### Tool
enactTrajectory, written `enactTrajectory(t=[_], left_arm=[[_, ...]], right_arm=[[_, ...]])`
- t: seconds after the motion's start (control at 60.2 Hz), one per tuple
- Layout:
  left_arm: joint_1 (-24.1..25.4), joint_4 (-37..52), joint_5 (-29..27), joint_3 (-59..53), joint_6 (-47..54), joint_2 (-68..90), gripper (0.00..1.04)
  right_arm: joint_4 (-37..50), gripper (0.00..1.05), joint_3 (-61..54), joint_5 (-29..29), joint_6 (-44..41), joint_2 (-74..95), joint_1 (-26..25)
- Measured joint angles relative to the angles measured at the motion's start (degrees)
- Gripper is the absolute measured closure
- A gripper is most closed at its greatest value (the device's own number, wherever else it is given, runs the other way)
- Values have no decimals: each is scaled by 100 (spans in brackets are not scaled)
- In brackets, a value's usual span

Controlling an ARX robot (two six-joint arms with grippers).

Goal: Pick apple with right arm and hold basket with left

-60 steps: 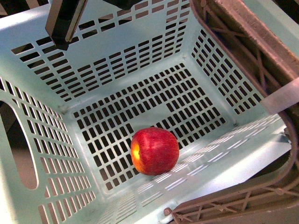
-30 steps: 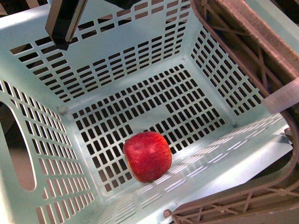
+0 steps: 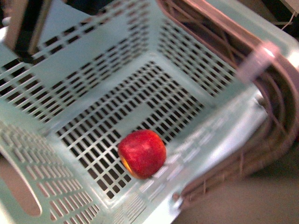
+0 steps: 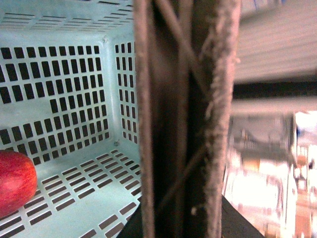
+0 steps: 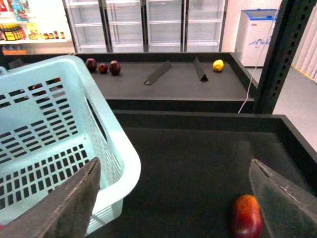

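The apple (image 3: 141,154) lies on the slotted floor of the basket (image 3: 93,70), in the lower middle of the front view, close against the nearer wall and free of any grip. The basket sits tilted in that view, which is blurred. Its brown handle (image 3: 280,93) sweeps down the right side, with the white band (image 3: 258,61) at the upper right.

In the left wrist view the handle fills the middle of the picture at very close range. The basket's inside and the edge of the apple show at the lower left. The left pincer itself is not clearly shown there, so I cannot tell whether it is closed on the handle, though the closeness and the tilt suggest a hold.

The right pincer (image 5: 173,171) is spread wide and carries nothing. It hangs over the dark table (image 5: 198,163) just outside the basket's rim, with a reddish fruit (image 5: 246,216) lying on the table at the lower right.

As a judgement, the apple's part looks done, since it rests inside the basket and the right pincer is empty. What seems left is keeping the basket steady on the left arm, which these views cannot fully confirm.
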Motion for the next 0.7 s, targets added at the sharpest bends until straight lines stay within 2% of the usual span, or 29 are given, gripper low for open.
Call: enactTrajectory(t=[0.1, 0.166, 0.498, 0.698], left_arm=[[48, -44, -1143, 13, -367, 0, 99], [188, -74, -1410, 17, -286, -2, 99], [1554, 356, -645, -496, -1563, -13, 99], [2240, 470, -616, -590, -1834, 120, 99]], right_arm=[[0, 9, 0, 11, 0, -2, 0], [0, 9, 0, 11, 0, -2, 0], [0, 9, 0, 9, 0, -2, 0], [0, 9, 0, 7, 0, -2, 0]])
